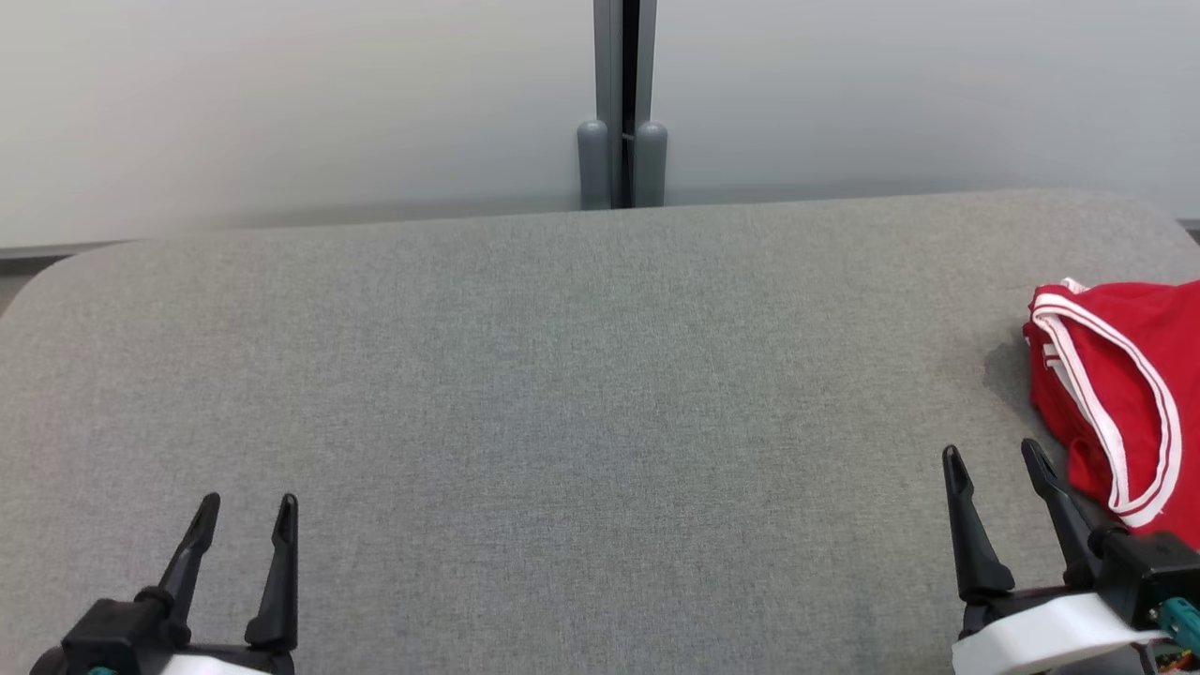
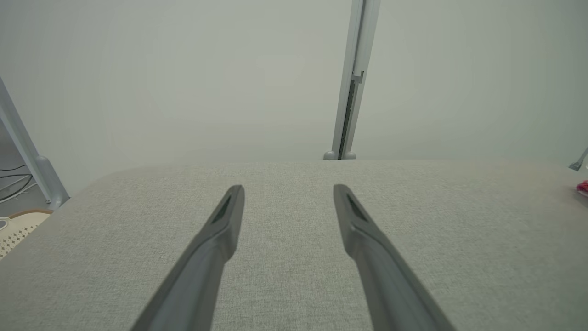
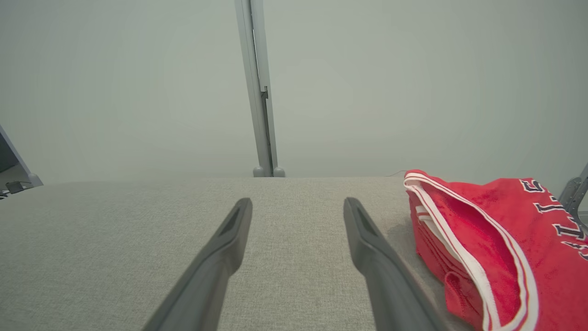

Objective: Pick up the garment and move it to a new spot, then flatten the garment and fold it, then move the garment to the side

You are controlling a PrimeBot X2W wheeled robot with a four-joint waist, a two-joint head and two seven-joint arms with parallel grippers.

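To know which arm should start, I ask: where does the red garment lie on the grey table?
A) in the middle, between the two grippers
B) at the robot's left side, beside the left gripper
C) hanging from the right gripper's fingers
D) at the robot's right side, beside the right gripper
D: the red garment lies bunched at the right edge of the table, beside the right gripper, whose fingers are open and hold nothing.

The red garment (image 1: 1125,375), edged with white bands and bearing dark lettering, lies in a loosely folded bundle at the bench's (image 1: 562,375) right edge, partly overhanging.
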